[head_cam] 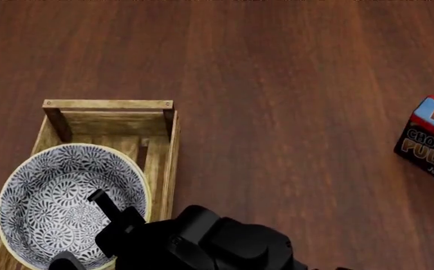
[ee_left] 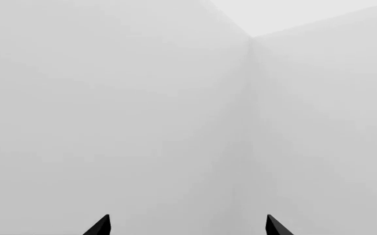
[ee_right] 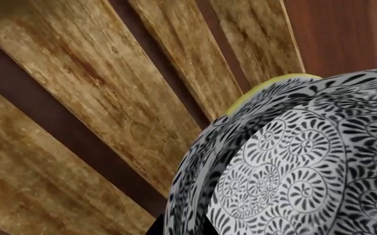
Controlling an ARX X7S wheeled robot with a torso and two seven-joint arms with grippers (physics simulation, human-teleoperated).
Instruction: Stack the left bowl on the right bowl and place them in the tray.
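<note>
A: Quick one. Where's the bowl (head_cam: 66,205)?

B: Held over the tray (head_cam: 108,105), at the near end, in the head view. The far end shows bare slats. We see one patterned bowl from above; the right wrist view shows what may be two nested rims, but we can't say for sure that it's a stack.

A: Right claw (head_cam: 97,198)?

B: We see one dark finger over the bowl's inside, near its near-right rim, the arm coming in from below. The right wrist view is filled with the bowl's wall and the tray slats under it, so the claw sits right at the rim. Clamped on it, still holding the bowl up.

A: Why there?

B: We judge a rim pinch is how we carry a bowl down into a low-sided crate, so the step is the placing, nearly finished.

A: Left claw (ee_left: 188,226)?

B: Spread apart, holding nothing, two tips far apart, facing blank grey walls. Parked out of the way, we'd guess.

A: Anything else?

B: Pudding box (head_cam: 430,140) on the table (head_cam: 292,84), well apart to the right. Not part of this.
</note>
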